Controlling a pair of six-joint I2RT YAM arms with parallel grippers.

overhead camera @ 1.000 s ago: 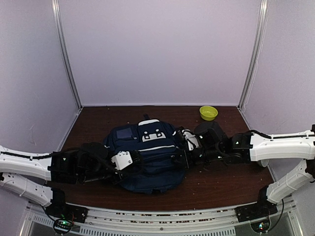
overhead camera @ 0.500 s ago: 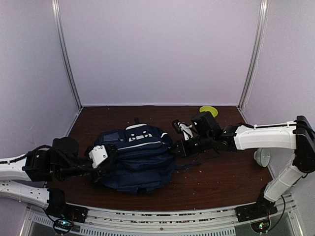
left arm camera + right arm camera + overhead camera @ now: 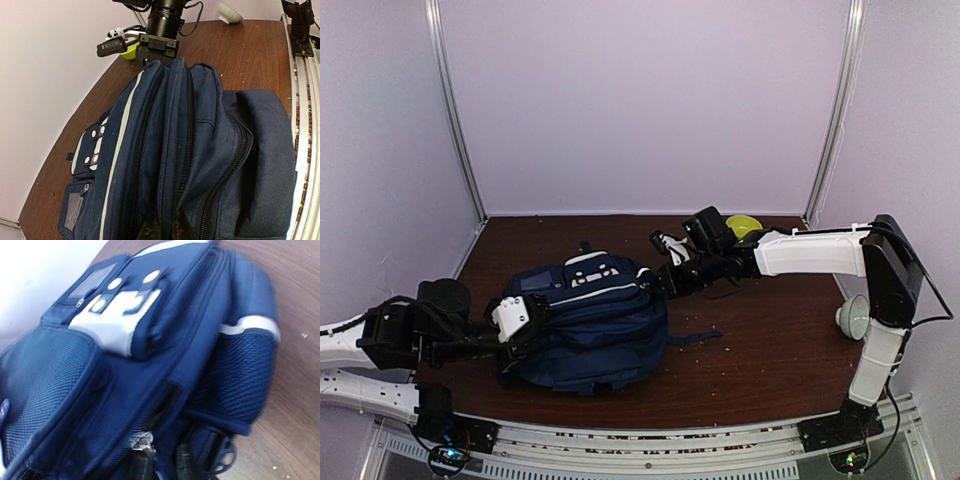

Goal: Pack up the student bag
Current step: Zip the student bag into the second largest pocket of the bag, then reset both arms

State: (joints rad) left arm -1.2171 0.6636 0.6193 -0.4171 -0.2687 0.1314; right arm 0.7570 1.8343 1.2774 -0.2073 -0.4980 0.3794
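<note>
Bag (image 3: 585,325) lying in the middle of the table (image 3: 760,350), pinched at one end by the left gripper (image 3: 532,318), likely to keep it still, with the right gripper (image 3: 657,283) at the other end, jaws a little apart around the cloth.

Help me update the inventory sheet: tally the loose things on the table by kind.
student bag: 1
bowls: 2 (yellow-green bowl, white bowl)
total: 3

The student bag (image 3: 590,325) lies between left pincer (image 3: 532,322) and right pincer (image 3: 655,283), bowl (image 3: 747,224) perhaps behind.
</note>
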